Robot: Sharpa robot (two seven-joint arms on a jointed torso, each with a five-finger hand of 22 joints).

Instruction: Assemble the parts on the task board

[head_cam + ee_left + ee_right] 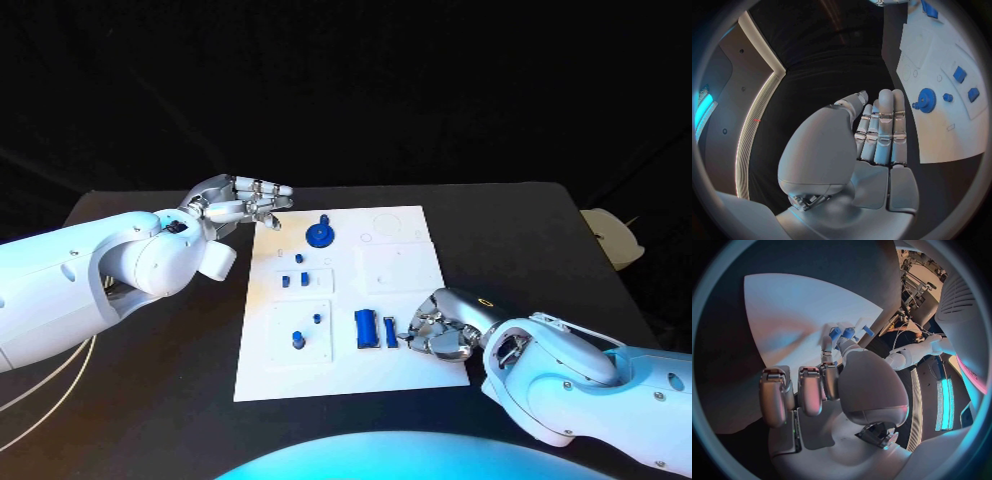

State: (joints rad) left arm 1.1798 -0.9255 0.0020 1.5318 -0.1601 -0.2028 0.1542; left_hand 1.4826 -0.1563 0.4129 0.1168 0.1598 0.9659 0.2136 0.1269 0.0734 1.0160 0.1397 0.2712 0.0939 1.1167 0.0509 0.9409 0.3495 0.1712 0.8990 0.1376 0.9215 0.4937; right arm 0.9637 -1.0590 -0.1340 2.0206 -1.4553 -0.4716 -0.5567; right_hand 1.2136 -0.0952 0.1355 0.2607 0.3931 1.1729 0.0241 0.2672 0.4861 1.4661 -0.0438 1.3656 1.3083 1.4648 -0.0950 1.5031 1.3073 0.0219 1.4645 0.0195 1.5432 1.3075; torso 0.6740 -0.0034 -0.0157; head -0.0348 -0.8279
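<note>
Nearest, the right hand (pixel 440 330) hovers over the near right part of the white task board (pixel 397 265), fingers curled beside two upright blue blocks (pixel 366 328); whether it grips one I cannot tell. On the board's left half lie a small peg piece (pixel 299 340), then three little blue pieces (pixel 294 278), then a round blue gear (pixel 320 235) at the far end. Farthest, the left hand (pixel 242 202) hovers at the board's far left corner, fingers straight together, holding nothing; no writing is legible anywhere.

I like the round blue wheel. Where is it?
In the head view, the blue gear lies near the task board's far edge, close to the left hand.
</note>
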